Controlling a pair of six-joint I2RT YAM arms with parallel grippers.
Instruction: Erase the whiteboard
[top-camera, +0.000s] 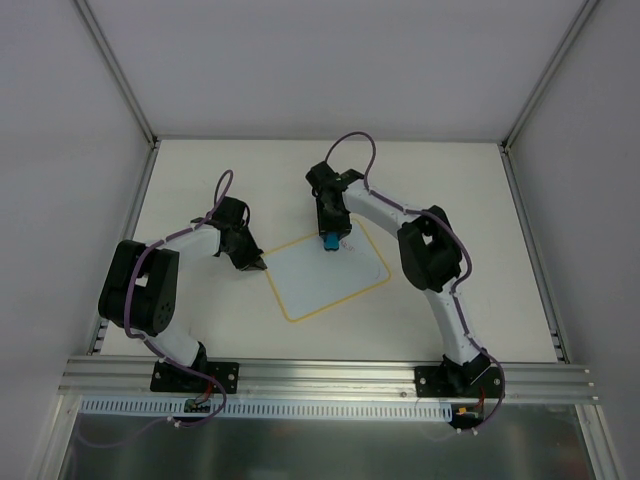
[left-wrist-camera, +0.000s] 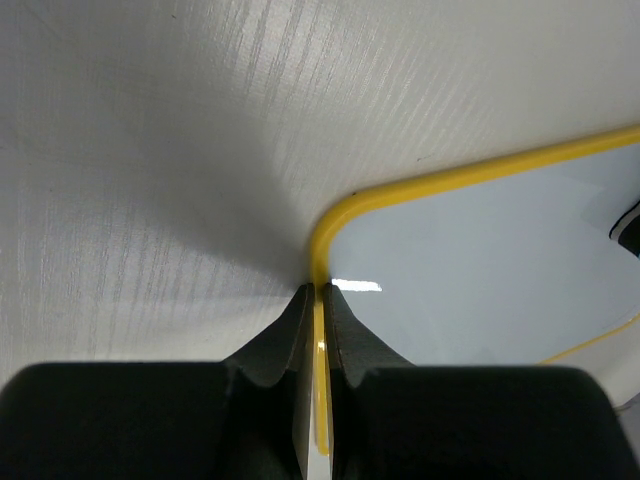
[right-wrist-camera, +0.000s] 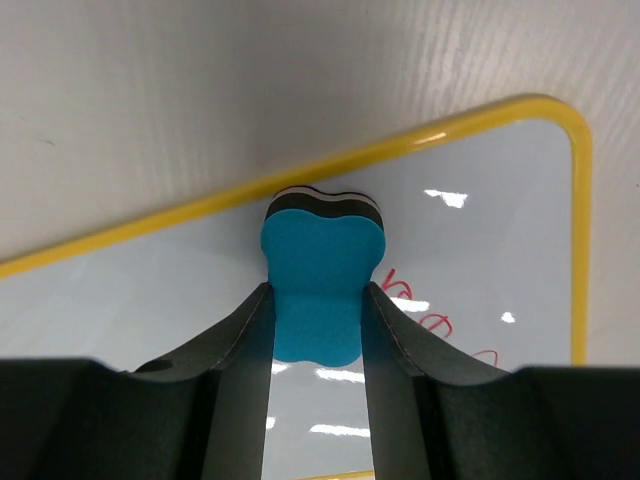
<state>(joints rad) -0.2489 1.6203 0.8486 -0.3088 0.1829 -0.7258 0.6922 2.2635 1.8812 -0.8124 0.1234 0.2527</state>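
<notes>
Whiteboard (top-camera: 330, 280) flat mid-desk, skewed, thin yellow rim, rounded corners. Red scribbles (right-wrist-camera: 432, 312) on surface toward one corner. Blue eraser (right-wrist-camera: 320, 262) on board, dark felt end against surface just beside far rim. Right claw (right-wrist-camera: 318, 290) pinching eraser from both sides. Left claw (left-wrist-camera: 320, 292) pressed together on board's left rim, just below rounded corner. White desk (top-camera: 450, 190) shows all round board, widest to left and right. Enclosure walls (top-camera: 60, 150) well apart from board.
</notes>
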